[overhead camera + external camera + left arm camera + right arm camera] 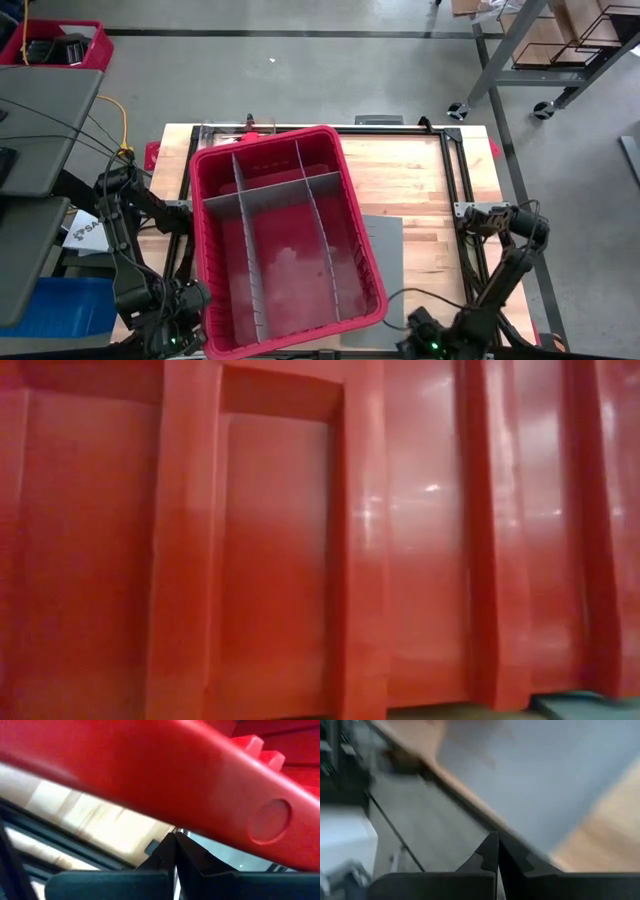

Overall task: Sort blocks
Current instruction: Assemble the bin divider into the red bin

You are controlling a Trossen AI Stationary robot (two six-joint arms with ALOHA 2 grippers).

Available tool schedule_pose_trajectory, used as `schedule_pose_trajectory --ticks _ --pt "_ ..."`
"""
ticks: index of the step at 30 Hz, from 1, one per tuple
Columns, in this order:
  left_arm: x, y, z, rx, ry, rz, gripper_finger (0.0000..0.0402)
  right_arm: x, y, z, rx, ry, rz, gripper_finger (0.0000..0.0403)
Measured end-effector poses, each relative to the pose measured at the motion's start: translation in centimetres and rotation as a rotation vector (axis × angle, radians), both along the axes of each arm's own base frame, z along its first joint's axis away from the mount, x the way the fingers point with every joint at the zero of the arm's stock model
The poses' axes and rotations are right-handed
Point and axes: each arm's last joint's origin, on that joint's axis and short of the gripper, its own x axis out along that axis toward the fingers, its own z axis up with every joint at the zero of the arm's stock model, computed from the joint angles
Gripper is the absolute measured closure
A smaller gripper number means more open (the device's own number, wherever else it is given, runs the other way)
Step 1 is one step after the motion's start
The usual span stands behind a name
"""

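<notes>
High view first: you've got a big red bin [285,240] sitting mid-table, tilted a bit, its far corner pointing to about 1 o'clock. Grey dividers [310,215] split it into compartments, and every compartment looks bare. No blocks show anywhere, not in the bin, not on the wooden table [420,185], so I can't tell you where they are. A flat grey sheet [385,250] lies on the table at 3 o'clock of the bin, partly under its edge.

Your left gripper [174,851] is moving at the bin's 7 o'clock corner, just under the red rim, fingers pressed together on nothing. Your right gripper [497,851] sits off the near table edge at 5 o'clock of the bin, fingers together too, nothing held, looking at the grey sheet and table edge.

Low view is filled by the bin's red wall, so it's no help.

My read: both arms are at the near edge, close beside the bin. Sorting hasn't started; you need blocks in view first.
</notes>
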Motion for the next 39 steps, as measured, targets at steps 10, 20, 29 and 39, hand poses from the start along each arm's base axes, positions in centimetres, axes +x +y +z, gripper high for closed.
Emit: schedule_pose_trajectory --ticks 10,20,29,39 --pt "3.6 -1.6 -2.0 -0.013 -0.11 -0.003 0.0401 -3.8 1.7 -0.1 0.053 0.097 0.111 0.0403" --pt "7.0 -0.1 -3.2 0.088 -0.182 0.138 0.0401 -1.6 0.8 0.0 0.045 0.067 0.042 0.0403" --pt "9.4 1.8 -2.8 0.128 -0.294 0.282 0.0401 0.8 -1.7 0.1 -0.076 0.155 -0.043 0.0403" --pt "7.7 0.1 3.3 0.003 -0.464 0.052 0.0401 -0.1 -4.4 5.4 -0.438 0.534 -0.061 0.0403"
